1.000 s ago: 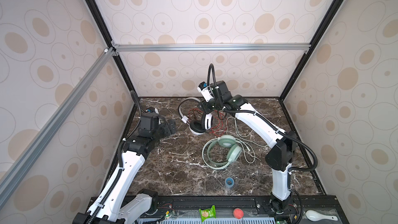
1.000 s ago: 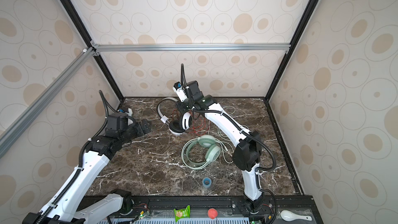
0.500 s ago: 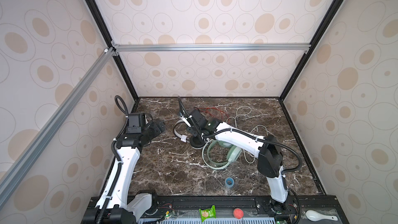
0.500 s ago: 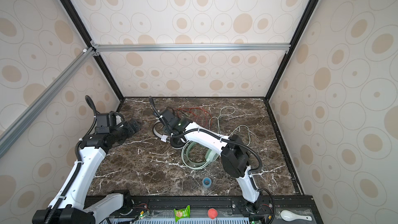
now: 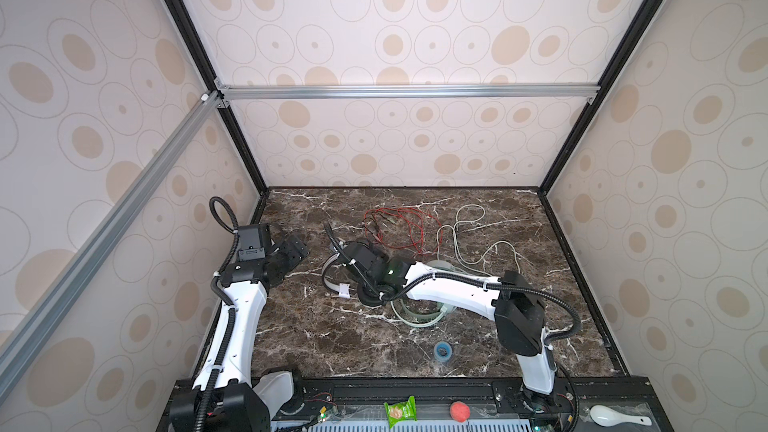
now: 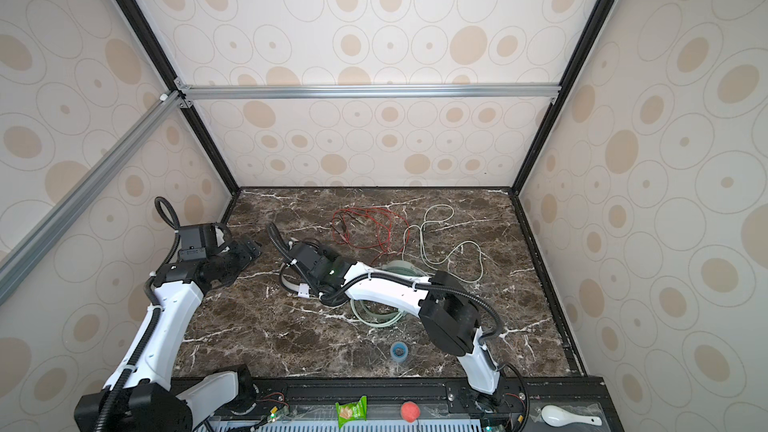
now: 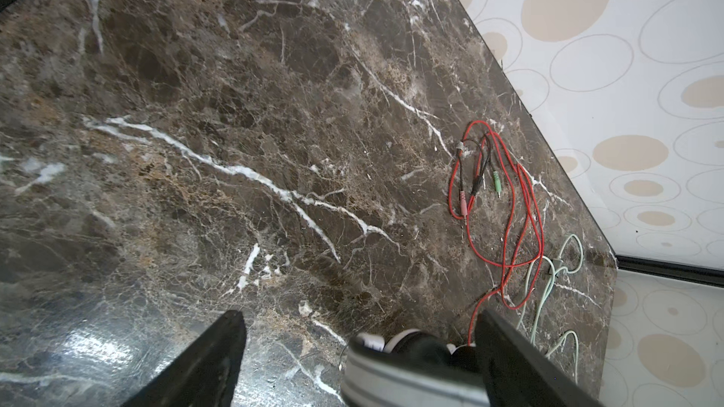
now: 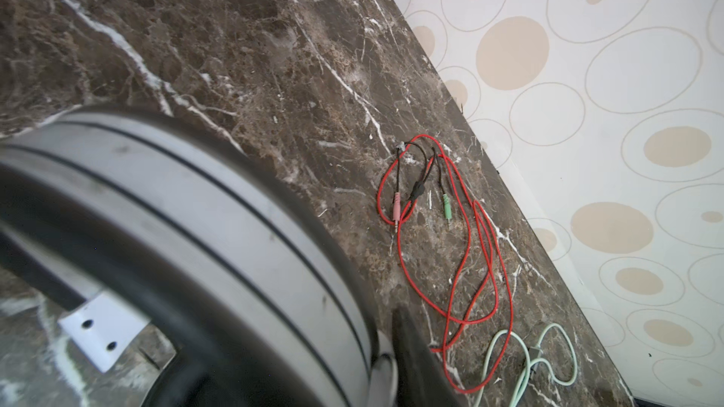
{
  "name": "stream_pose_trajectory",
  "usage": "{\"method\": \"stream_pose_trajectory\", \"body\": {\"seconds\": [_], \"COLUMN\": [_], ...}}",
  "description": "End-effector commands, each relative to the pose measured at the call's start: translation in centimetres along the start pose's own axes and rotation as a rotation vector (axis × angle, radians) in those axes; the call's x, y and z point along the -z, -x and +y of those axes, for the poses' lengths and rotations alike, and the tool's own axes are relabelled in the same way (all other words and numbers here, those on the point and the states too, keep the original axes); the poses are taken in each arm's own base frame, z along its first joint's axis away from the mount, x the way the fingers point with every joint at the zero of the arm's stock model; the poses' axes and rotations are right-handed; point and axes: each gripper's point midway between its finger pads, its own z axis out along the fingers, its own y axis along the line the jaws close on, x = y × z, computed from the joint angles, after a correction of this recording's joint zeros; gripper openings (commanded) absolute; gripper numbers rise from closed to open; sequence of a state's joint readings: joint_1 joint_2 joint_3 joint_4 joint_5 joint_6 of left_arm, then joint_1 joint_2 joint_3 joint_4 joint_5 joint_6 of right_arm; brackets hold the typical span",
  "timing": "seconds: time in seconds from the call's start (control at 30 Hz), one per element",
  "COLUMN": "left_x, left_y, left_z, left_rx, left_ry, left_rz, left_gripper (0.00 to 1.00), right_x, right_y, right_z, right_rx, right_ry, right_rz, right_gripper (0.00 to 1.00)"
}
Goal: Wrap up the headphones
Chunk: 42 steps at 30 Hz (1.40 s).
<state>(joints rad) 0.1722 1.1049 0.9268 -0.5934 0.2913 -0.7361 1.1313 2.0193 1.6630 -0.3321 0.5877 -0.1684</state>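
The white-and-black over-ear headphones (image 5: pixel 341 290) lie on the dark veined marble table (image 5: pixel 332 347), just toward 9 o'clock of its centre. We judge them light, with a stiff but springy grey-white plastic headband (image 8: pixel 196 229) and soft padded cups. The band is the firm place to hold; the cups would squash and slip.

Their thin red cable (image 5: pixel 395 211) sprawls in loose, crossing loops toward 12 o'clock and ends in a pink jack plug (image 8: pixel 396 207) and a green jack plug (image 8: pixel 446 205). It looks limp and ready to snag, so we would pinch it near the cup and feed it round the band, keeping the plugs for last.

The right gripper (image 5: pixel 349 261) sits at the band. In the right wrist view one dark finger (image 8: pixel 411 342) lies beside the band's edge and the other is hidden. We cannot tell whether the jaws are clenched on it.

The mint green over-ear headphones (image 5: pixel 419 320) lie at centre, partly under the right forearm. Their pale whitish-green cable (image 5: pixel 457 243) wanders toward 1 and 2 o'clock and crosses the red one.

The left gripper (image 7: pixel 359 313) hovers at 9 o'clock with its jaws spread wide and nothing between them.

We see no box or bin on the marble, only a small blue roll (image 5: pixel 444 350) toward 6 o'clock.
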Motion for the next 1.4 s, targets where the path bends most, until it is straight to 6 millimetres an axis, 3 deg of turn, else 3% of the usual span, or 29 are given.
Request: {"method": "stream_pose_trajectory", "body": {"seconds": [0.0, 0.13, 0.23, 0.33, 0.5, 0.73, 0.83, 0.87, 1.03, 1.17, 1.37], "left_x": [-0.7, -0.7, -0.7, -0.7, 0.0, 3.5, 4.8, 5.1, 7.3, 9.3, 9.9], "left_y": [-1.0, -3.0, -3.7, -3.5, -2.3, -0.4, -0.6, -0.8, -1.8, -1.8, -2.8], "left_z": [0.7, 2.5, 3.3, 3.1, 1.6, -1.3, -3.8, -4.4, -8.2, -10.6, -14.8], "left_rx": [0.038, 0.047, 0.051, 0.049, 0.002, -0.135, -0.137, -0.121, 0.049, 0.180, 0.334], "left_ry": [0.003, 0.048, 0.062, 0.054, -0.013, -0.136, -0.252, -0.285, -0.473, -0.544, -0.592], "left_rz": [0.033, 0.075, 0.077, 0.065, 0.011, -0.135, -0.108, -0.089, 0.012, 0.028, 0.039], "left_gripper": [0.91, 0.92, 0.92, 0.92, 0.90, 0.81, 0.75, 0.76, 0.98, 0.98, 0.98], "right_x": [1.1, 1.8, 2.2, 2.2, 0.7, -0.5, -1.1, -1.2, -2.0, -2.9, -3.4], "right_y": [-4.2, -4.5, -2.9, -0.5, 1.2, 1.8, 1.5, 1.5, 0.3, -0.6, -0.1], "right_z": [4.2, 4.3, 3.4, 1.0, -3.0, -8.0, -9.3, -9.5, -10.7, -12.1, -13.7], "right_rx": [0.038, 0.026, 0.003, -0.042, -0.202, -0.242, -0.264, -0.271, -0.312, -0.344, -0.376], "right_ry": [0.105, 0.113, 0.124, 0.125, 0.250, 0.211, 0.185, 0.179, 0.096, 0.004, -0.093], "right_rz": [0.111, 0.107, 0.071, 0.039, 0.014, 0.014, 0.036, 0.038, 0.087, 0.120, 0.062], "right_gripper": [0.05, 0.04, 0.04, 0.04, 0.03, 0.01, 0.01, 0.01, 0.01, 0.01, 0.01]}}
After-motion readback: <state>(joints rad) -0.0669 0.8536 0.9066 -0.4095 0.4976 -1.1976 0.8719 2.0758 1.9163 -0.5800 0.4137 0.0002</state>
